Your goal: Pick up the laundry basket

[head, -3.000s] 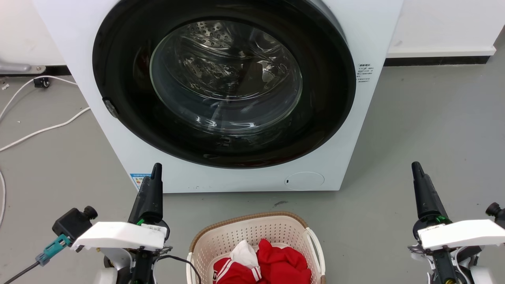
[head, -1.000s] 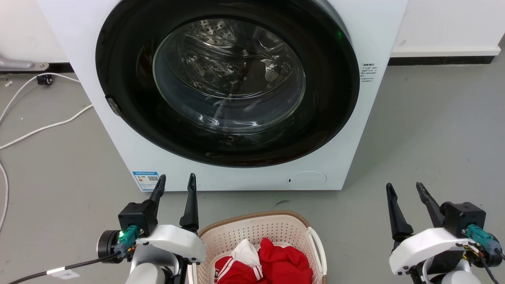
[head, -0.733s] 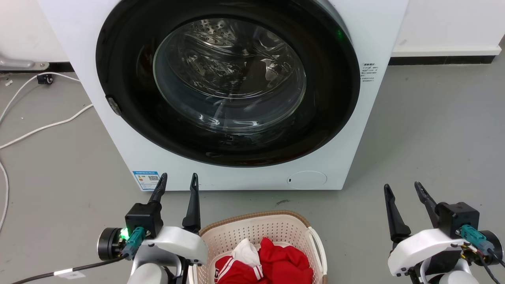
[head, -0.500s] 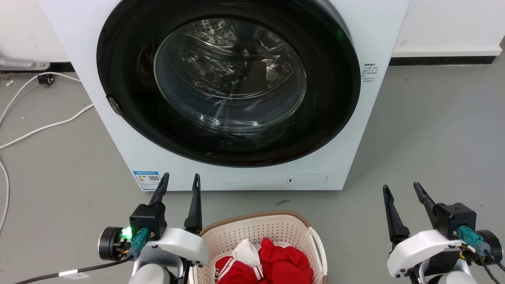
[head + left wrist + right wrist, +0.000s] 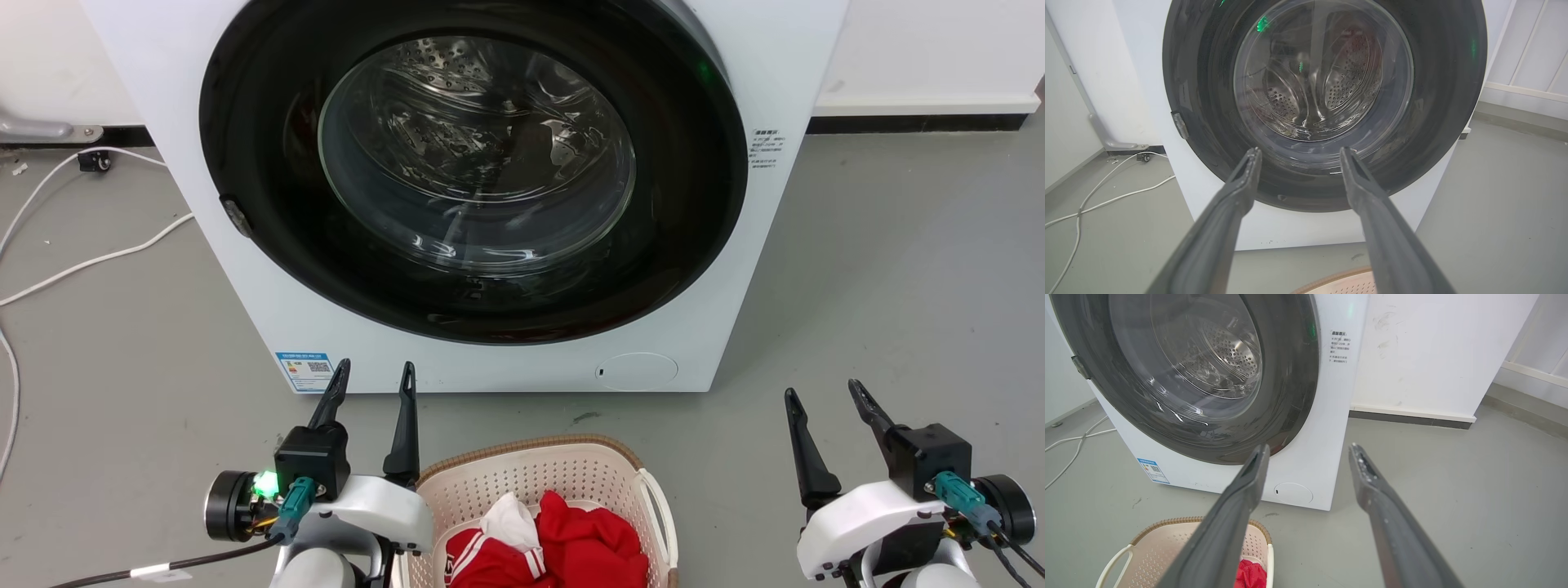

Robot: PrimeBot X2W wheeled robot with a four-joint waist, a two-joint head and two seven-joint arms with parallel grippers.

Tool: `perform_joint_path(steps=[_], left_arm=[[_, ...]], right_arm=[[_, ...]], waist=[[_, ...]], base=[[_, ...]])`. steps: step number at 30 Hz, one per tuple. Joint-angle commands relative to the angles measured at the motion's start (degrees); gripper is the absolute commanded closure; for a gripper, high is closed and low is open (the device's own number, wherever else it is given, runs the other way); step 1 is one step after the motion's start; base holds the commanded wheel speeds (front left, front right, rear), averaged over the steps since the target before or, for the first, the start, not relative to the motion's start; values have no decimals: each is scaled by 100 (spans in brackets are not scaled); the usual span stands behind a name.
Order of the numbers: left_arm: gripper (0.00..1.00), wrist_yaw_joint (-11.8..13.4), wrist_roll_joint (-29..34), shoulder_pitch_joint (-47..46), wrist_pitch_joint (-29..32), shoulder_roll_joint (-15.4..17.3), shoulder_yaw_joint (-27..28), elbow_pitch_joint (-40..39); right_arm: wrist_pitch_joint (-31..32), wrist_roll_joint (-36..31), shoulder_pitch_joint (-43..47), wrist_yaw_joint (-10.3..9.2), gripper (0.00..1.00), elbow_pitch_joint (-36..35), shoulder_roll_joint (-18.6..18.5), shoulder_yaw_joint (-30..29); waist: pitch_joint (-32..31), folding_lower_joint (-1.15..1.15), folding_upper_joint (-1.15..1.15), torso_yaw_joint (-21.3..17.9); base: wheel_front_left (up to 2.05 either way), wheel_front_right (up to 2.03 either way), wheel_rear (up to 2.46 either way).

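Laundry basket (image 5: 539, 478) sits between both parted jaws, nearer the left

Bright even light, soft shadows, glare on door glass (image 5: 478, 155), wrist views bowed

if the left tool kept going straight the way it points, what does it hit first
Most likely the washing machine door, near its lower dark ring: the open left tool aims there. Depth is unclear. The laundry basket lies below that line.
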Motion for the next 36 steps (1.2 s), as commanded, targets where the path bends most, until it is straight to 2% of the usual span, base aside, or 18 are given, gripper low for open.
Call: perform_joint_path(steps=[1, 17, 27, 36], left_arm=[[0, 4, -23, 5, -35, -9, 8, 22], [0, 69, -50, -59, -33, -21, 39, 182], [0, 94, -143, -288, -28, -23, 107, 614], [0, 95, -322, -652, -28, -26, 151, 1284]], right_arm=[[-35, 32, 12, -2, 0, 20, 19, -5], [16, 125, -98, -2, 0, 148, 19, -2], [161, 153, -450, -2, 0, 559, 17, 174], [160, 166, -1007, -2, 0, 1404, 9, 260]], waist=[[-4, 0, 0, 2], [106, 0, 0, 39], [646, 0, 0, 125], [1353, 0, 0, 251]], base=[[0, 0, 0], [0, 0, 0], [0, 0, 0], [0, 0, 0]])
